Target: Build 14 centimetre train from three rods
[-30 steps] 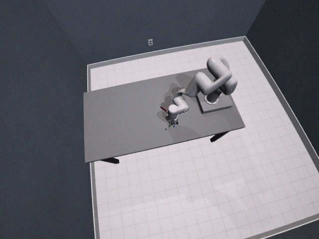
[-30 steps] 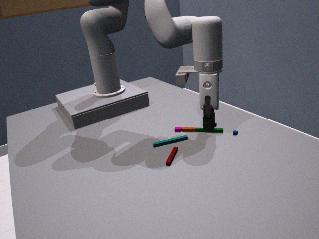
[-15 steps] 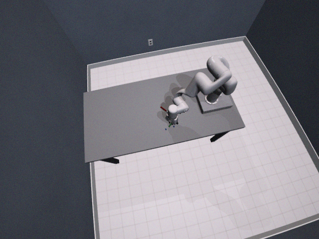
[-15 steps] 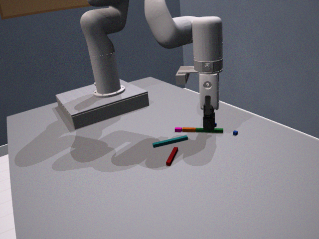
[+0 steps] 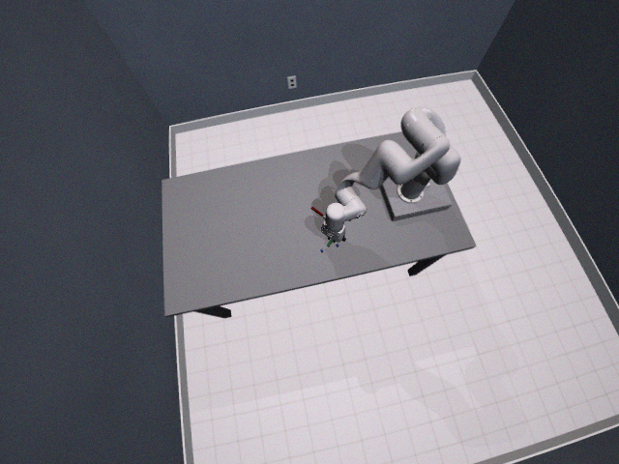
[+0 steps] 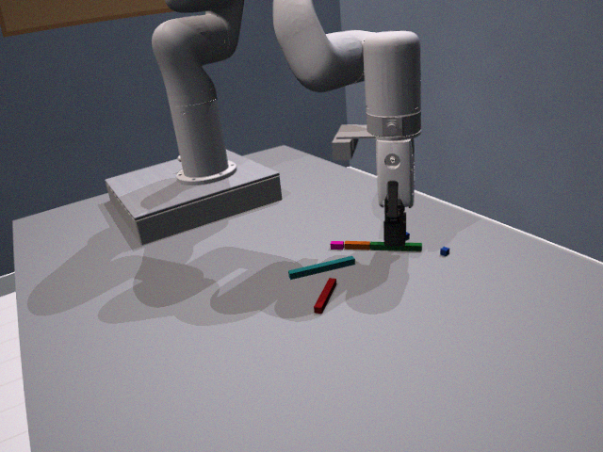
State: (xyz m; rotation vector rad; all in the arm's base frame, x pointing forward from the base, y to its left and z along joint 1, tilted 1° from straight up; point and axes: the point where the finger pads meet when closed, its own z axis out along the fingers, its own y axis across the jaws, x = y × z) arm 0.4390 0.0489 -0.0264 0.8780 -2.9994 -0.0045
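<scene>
A magenta rod (image 6: 336, 245), an orange rod (image 6: 357, 245) and a green rod (image 6: 395, 248) lie flat in one straight line, end to end, with no visible gaps. My gripper (image 6: 395, 239) points straight down over the green rod, its fingertips at the rod's level near its middle. The fingers stand slightly apart and do not clamp the rod. In the overhead view the gripper (image 5: 334, 238) hides most of the line; only a bit of the green rod (image 5: 330, 243) shows.
A turquoise rod (image 6: 321, 267) and a red rod (image 6: 325, 295) lie apart in front of the line. One blue cube (image 6: 444, 250) sits right of the green rod's end, another (image 6: 407, 235) just behind the gripper. The arm's base block (image 6: 194, 194) stands at the back left.
</scene>
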